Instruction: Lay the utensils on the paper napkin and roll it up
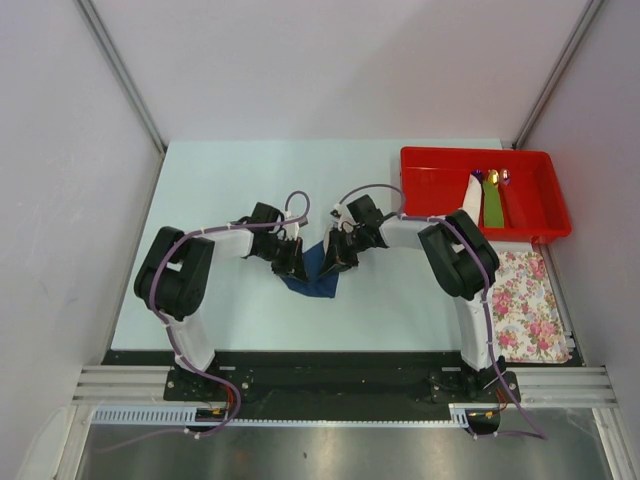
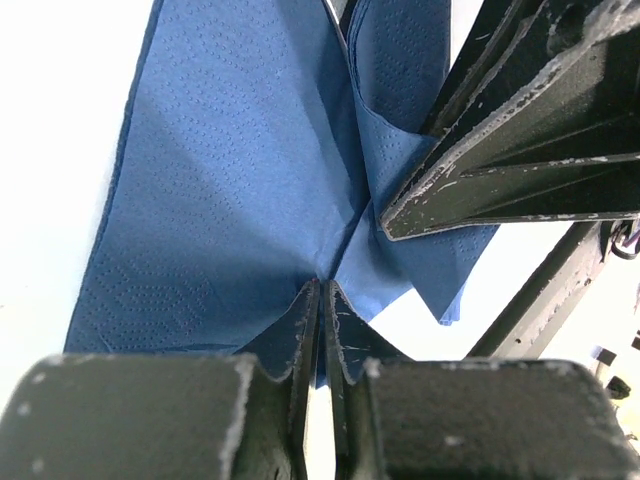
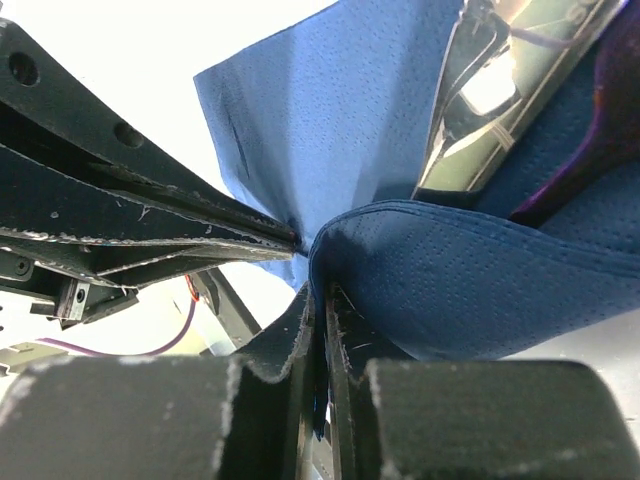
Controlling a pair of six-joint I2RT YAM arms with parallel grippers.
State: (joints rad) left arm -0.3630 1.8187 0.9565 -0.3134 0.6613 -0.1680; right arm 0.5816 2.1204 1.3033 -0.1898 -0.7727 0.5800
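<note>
The dark blue paper napkin (image 1: 315,281) lies on the table (image 1: 250,190) left of the red tray (image 1: 425,158), with utensils (image 3: 485,100) resting on it. The left gripper (image 2: 322,292) and the right gripper (image 3: 318,297) each pinch a fold of the napkin, jaws clenched.

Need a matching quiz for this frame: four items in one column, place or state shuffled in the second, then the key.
Items:
1. thin dark blue paper napkin
2. red plastic tray
3. pink-flowered white cloth
4. left claw

Place or state:
A. shut on blue paper
B. far right corner of the pale table
C. lying flat at the near right edge
D. mid-table, pinched from both sides

Pairs: 1-D, 2-B, 3-C, 4-A
</note>
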